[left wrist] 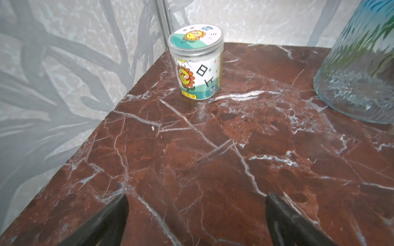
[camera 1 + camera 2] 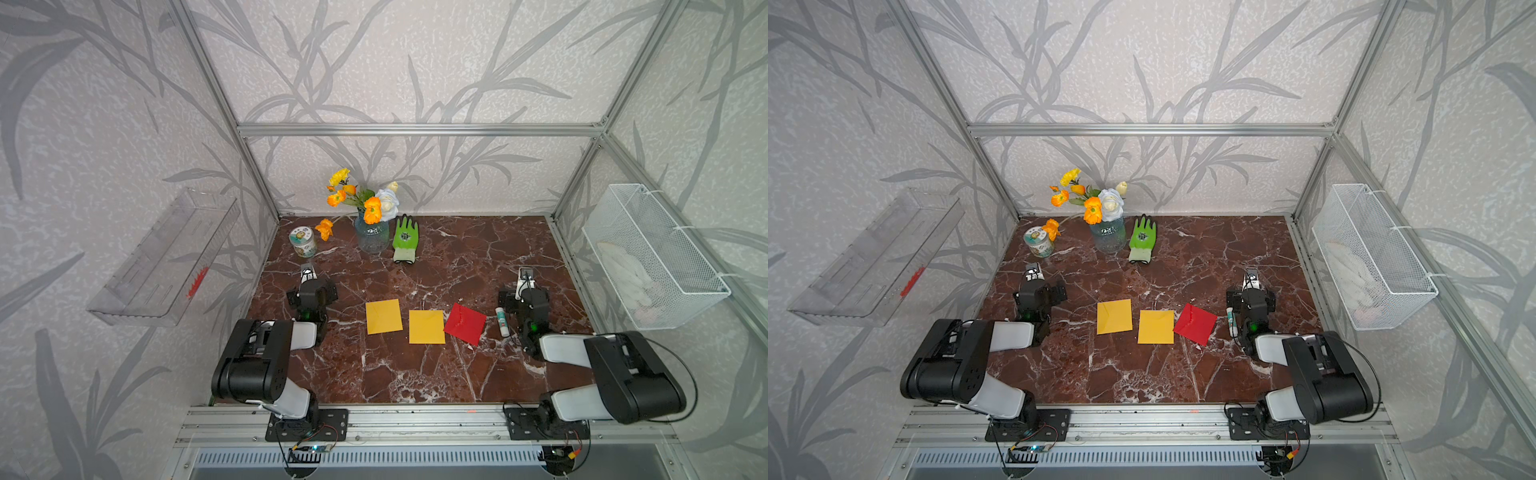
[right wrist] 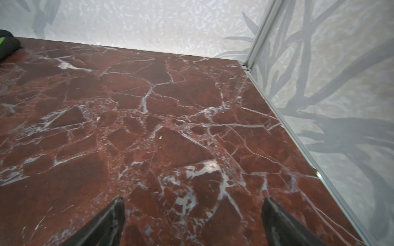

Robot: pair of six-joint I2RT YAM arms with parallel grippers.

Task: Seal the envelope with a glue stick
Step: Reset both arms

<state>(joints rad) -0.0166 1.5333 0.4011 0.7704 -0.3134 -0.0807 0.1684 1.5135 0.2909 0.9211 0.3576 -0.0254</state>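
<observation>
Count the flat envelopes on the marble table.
3, in a row: the left yellow square envelope, the middle yellow square envelope, and the red square envelope nearest the white glue stick. None looks hidden.

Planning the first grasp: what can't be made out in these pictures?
- Glue stick: in a top view, half hidden behind the right arm; label too small to read.
- Red envelope: flap open or sealed, unclear in top views.
- Wire basket: contents blurred by its mesh.
- Wrist views: stick and envelope out of frame.

Desk (image 2: 478, 249): red-brown marble with white veining. Yellow envelope (image 2: 383, 316), second yellow envelope (image 2: 427, 327), red envelope (image 2: 464, 323). Glue stick (image 2: 502, 321): white, green print; glove (image 2: 405, 239): bright green.
</observation>
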